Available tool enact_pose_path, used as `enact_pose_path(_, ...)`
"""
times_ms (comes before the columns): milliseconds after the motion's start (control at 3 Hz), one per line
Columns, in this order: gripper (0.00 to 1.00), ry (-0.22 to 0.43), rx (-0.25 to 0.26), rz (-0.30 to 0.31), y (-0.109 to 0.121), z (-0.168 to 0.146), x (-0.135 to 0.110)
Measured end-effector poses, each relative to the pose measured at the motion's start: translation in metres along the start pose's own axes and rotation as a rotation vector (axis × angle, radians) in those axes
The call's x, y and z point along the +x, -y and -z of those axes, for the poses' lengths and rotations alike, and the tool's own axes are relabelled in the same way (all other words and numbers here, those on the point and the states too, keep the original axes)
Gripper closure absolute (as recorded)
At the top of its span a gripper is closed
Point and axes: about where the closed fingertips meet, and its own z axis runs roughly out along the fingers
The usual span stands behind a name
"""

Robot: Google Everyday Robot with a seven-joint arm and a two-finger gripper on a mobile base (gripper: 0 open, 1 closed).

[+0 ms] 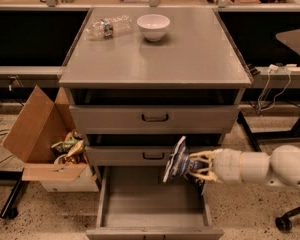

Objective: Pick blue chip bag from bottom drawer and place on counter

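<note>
The blue chip bag [177,160] is held upright in my gripper [191,167], above the right part of the open bottom drawer [150,204]. The gripper's pale fingers [202,157] are shut on the bag's right side. My white arm reaches in from the right. The bag is level with the middle drawer's front. The drawer's grey floor below is bare. The grey counter [160,54] lies above, at the top of the cabinet.
A clear plastic bottle [107,26] lies on its side and a white bowl [153,26] stands at the counter's back. An open cardboard box [45,139] with crumpled wrappers stands left of the cabinet. The two upper drawers are slightly open.
</note>
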Motion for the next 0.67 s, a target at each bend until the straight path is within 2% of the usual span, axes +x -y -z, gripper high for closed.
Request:
enact_pose_path(333, 1.00, 0.001, 0.039, 0.123, 0.0538, 0.0274, -0.0734)
enact_pose_path(667, 1.00, 0.001, 0.040, 0.124, 0.0539, 0.0275, -0.0735)
